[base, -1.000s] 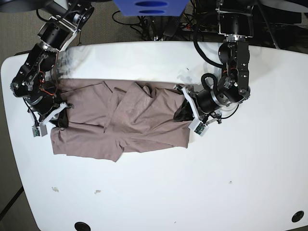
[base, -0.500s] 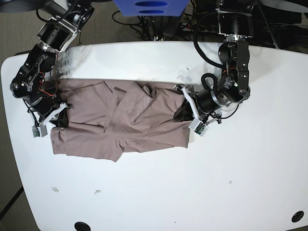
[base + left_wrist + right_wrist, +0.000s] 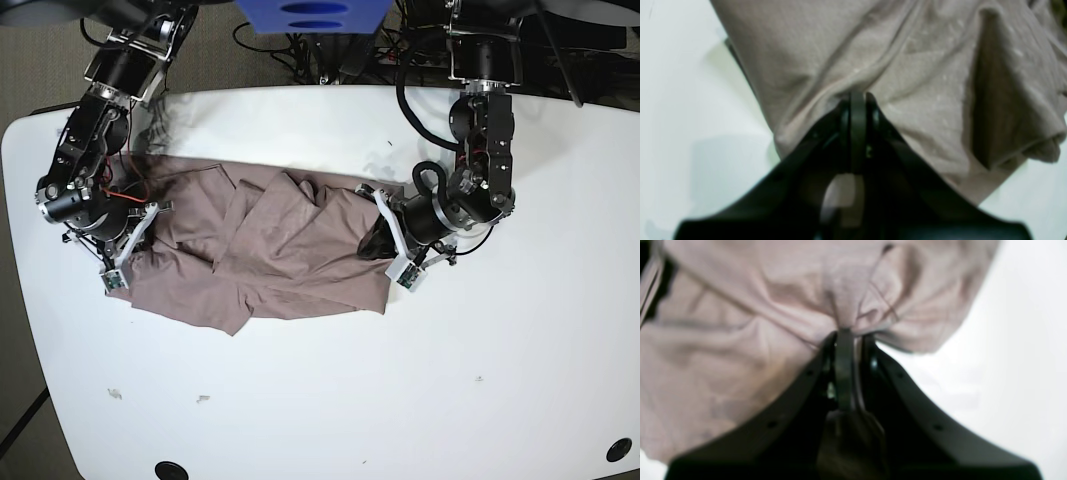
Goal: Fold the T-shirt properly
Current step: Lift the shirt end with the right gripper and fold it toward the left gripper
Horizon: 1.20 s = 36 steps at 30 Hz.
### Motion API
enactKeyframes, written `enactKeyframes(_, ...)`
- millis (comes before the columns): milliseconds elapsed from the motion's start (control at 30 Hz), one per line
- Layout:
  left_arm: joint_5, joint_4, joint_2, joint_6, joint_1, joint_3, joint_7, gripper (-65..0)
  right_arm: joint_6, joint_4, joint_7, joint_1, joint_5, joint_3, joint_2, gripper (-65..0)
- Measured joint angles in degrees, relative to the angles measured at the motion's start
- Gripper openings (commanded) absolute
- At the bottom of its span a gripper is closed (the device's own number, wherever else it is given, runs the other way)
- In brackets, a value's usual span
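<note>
Here, mauve T-shirt [image 3: 270, 255] crumpled, seemingly half-folded, left tool [image 3: 857, 100] and right tool [image 3: 848, 336] each clamped on fabric

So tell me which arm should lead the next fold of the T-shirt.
Neither alone, but I would lead with the right gripper: it is shut on the T-shirt at the wider end, the cloth there bunched at its tips. The left gripper is shut on the opposite end and can hold that end.

T-shirt [image 3: 270, 255] spread crumpled across white tabletop [image 3: 480, 340]; right gripper [image 3: 143, 243] at one end, left gripper [image 3: 380, 238] at other
</note>
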Motion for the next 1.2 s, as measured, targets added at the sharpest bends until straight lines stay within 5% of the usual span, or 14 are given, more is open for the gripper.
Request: enactKeyframes(1200,-0.13,-1.20,0.11,0.42,-0.39,2.01,-1.07,-65.0,0.61,17.44,-11.06,-1.40,-1.60,-16.92,-3.26,-65.0)
